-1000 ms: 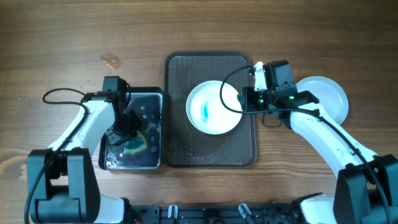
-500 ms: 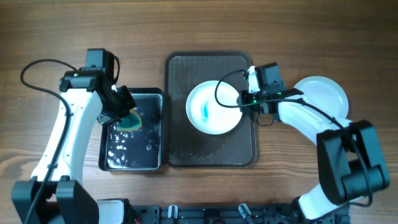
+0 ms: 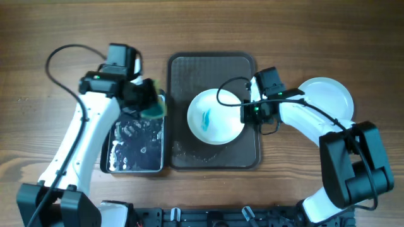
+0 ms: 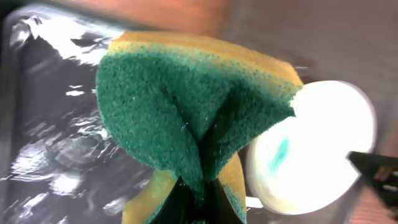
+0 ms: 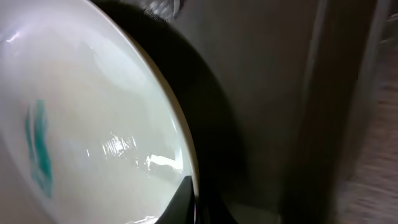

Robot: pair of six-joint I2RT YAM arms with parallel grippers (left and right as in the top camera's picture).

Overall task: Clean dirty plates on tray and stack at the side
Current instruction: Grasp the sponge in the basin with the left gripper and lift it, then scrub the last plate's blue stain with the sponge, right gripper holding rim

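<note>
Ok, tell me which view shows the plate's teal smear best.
Overhead: the whole smear lies unobstructed on the plate. Right wrist catches it obliquely at frame edge; left wrist shows it small beside the sponge.

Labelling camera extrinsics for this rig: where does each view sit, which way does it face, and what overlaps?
Overhead: above the table, straight down on the tray, water tray, left gripper, right gripper.
Left wrist: on the left gripper, looking along its fingers at the pinched sponge, water tray beyond.
Right wrist: on the right gripper, close on the gripped dirty plate; one fingertip shows.
Shared: all three see the dirty plate's teal smear.
</note>
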